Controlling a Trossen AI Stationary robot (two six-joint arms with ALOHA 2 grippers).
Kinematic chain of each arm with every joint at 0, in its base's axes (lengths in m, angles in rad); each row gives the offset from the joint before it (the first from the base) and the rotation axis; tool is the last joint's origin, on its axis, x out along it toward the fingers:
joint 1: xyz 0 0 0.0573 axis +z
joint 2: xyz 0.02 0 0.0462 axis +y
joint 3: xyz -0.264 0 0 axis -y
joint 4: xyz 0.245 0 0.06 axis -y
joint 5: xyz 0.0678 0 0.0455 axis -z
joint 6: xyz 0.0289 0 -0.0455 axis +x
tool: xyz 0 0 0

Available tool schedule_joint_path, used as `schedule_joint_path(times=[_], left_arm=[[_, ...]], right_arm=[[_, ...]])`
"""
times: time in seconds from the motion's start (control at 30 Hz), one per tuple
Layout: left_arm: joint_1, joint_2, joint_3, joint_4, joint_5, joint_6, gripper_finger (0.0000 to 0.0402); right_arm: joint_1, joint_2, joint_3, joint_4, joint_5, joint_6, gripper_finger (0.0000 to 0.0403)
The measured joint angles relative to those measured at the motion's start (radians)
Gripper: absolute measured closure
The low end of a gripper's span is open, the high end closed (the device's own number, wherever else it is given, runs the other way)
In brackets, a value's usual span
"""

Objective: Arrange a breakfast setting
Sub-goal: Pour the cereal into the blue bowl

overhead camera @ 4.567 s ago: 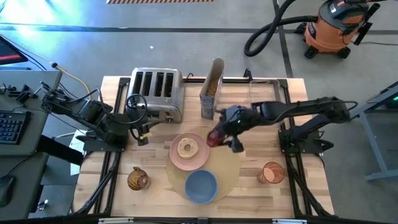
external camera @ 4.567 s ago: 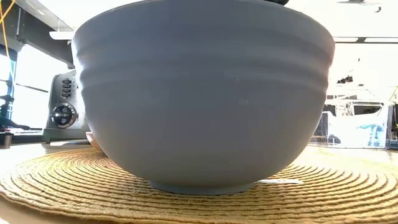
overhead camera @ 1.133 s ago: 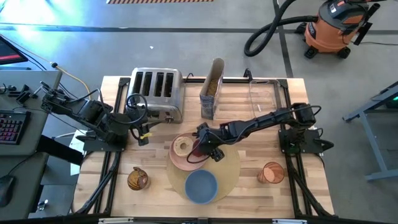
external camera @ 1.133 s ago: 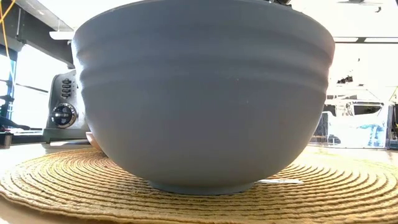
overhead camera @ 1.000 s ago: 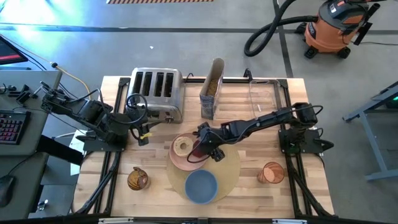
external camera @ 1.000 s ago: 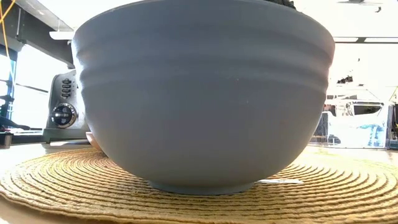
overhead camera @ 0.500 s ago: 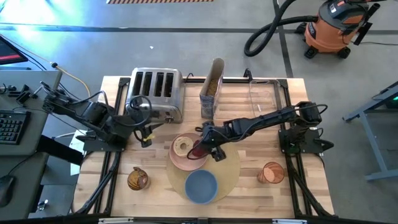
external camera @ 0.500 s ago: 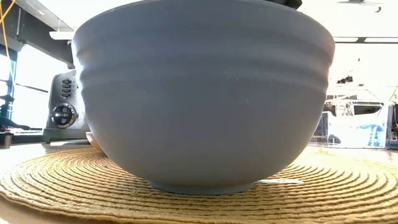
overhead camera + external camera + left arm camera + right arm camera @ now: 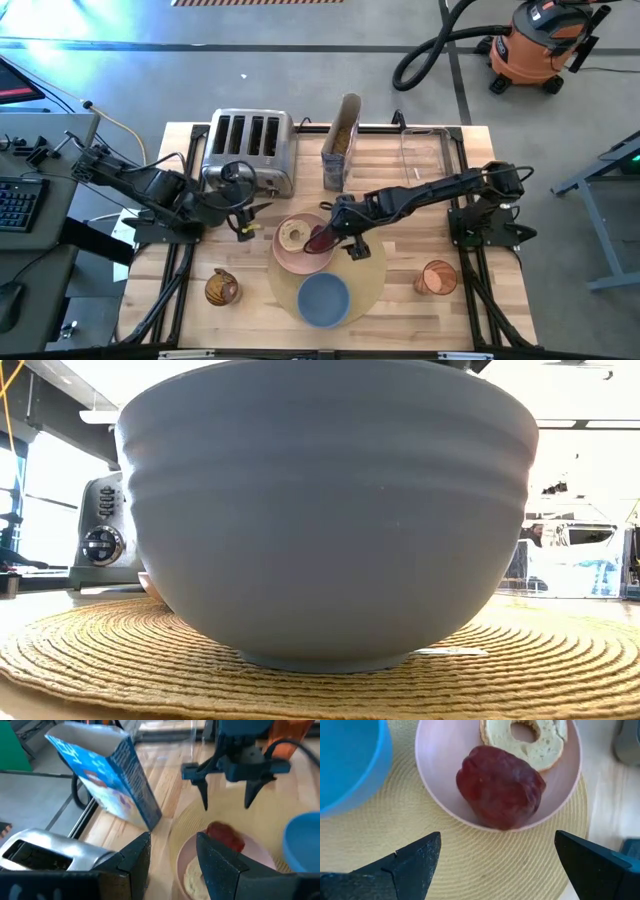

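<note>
The right hand (image 9: 352, 238) hangs just above the pink plate (image 9: 440, 750), and its fingers are wide apart with nothing in them. Right under it sits the red fruit (image 9: 500, 786), on the plate and touching the bagel (image 9: 532, 737). The plate rests on the round mat (image 9: 373, 272), and the blue bowl (image 9: 323, 298) sits on the mat near the plate. The left hand (image 9: 250, 218) is beside the plate, near the toaster (image 9: 250, 147), fingers apart and empty too. The fruit step looks done. Next, I think, comes cereal for the empty bowl, so a hand must reach the cereal container (image 9: 340, 143) behind the plate.
</note>
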Motion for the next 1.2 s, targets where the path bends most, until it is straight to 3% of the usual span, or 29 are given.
schedule_joint_path(times=[0.4, 0.77, 0.9, 1.07, 1.2], left_arm=[[0.0, -0.001, 0.0, 0.108, -0.004, 0.087, 0.0252], [0.044, -0.001, 0.0, 0.125, -0.002, 0.045, 0.0252], [0.061, -0.001, 0.0, 0.125, -0.002, 0.081, 0.0252], [0.071, -0.001, 0.0, 0.125, 0.0, 0.137, 0.0252], [0.072, -0.001, 0.0, 0.125, 0.0, 0.14, 0.0252]], right_arm=[[0.001, -0.085, 0.0, -0.083, -0.002, 0.072, 0.0032], [0.005, -0.167, 0.0, -0.134, 0.046, 0.254, 0.0032], [0.027, -0.18, 0.0, -0.147, 0.148, 0.376, 0.0032], [0.064, -0.181, 0.0, -0.145, 0.391, 0.559, 0.0032], [0.075, -0.181, 0.0, -0.135, 0.519, 0.719, 0.0032]])
